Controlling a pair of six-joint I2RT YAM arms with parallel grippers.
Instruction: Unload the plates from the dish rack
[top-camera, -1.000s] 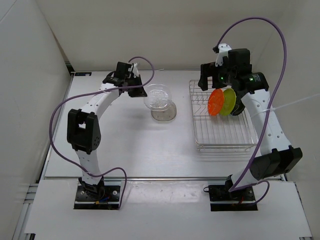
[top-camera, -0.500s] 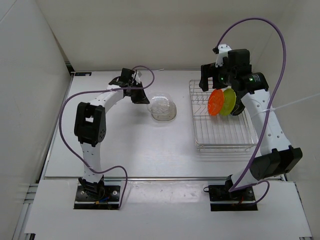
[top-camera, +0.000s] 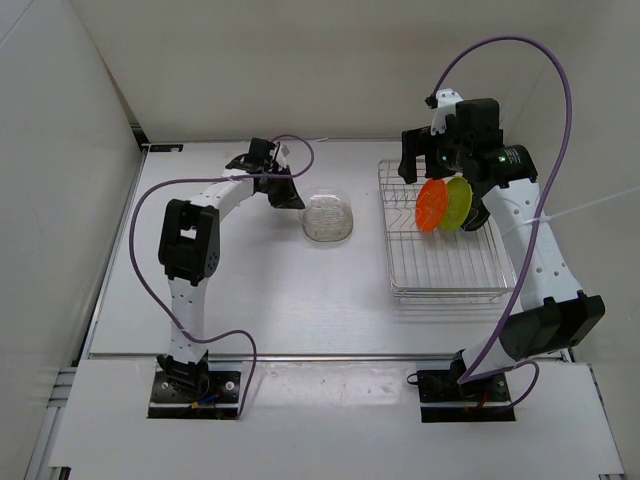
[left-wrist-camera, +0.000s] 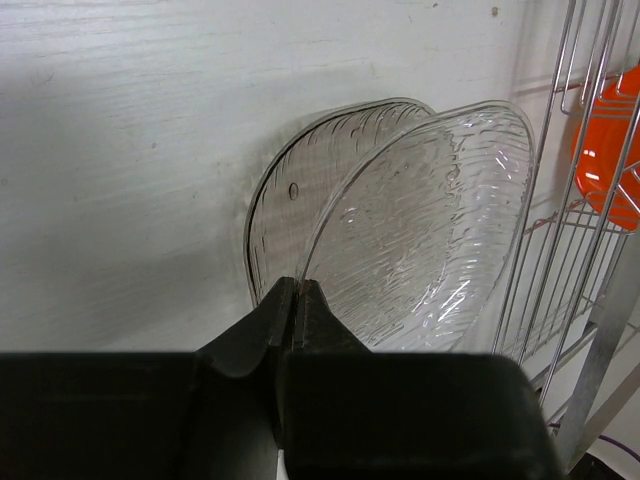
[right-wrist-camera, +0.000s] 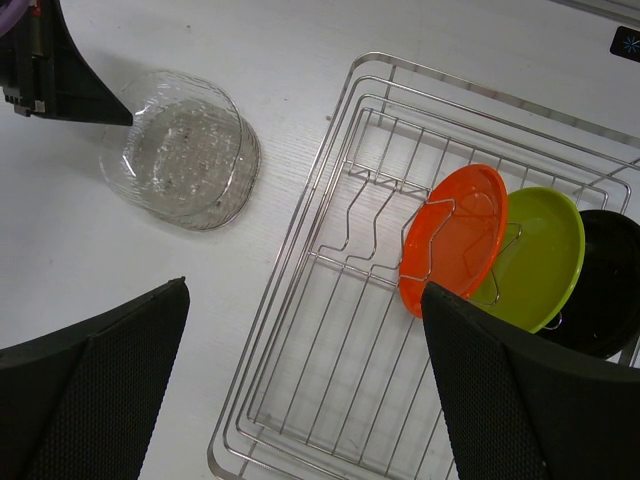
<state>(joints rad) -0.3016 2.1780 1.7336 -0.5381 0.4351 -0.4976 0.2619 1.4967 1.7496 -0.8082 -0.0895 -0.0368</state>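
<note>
Plates sit in two places. A clear plate (left-wrist-camera: 420, 230) is out on the white table (top-camera: 250, 290), just left of the dish rack (top-camera: 440, 270), and it is tilted, with the left rim raised. The left gripper (left-wrist-camera: 295, 298) is clenched on that raised rim, its black fingers pinching the thin ribbed plastic. Under the plate a second clear, rounded outline shows on the table. This is another plate, not a shadow.

The other three plates stand on edge among the upright prongs at the far end of the rack, overlapping in a row. The orange plate (right-wrist-camera: 455, 235) is nearest the open part of the rack, the yellow-green plate (right-wrist-camera: 535, 260) is behind it, and the black plate (right-wrist-camera: 600, 290) is last.

The right gripper (right-wrist-camera: 303, 295) hangs above the rack with its fingers spread wide, grasping nothing and clear of the plates.

A small black label (right-wrist-camera: 625, 42) with a pale blue star-like mark sits at the far edge of the right wrist view. It is too small for any letters to be read.
</note>
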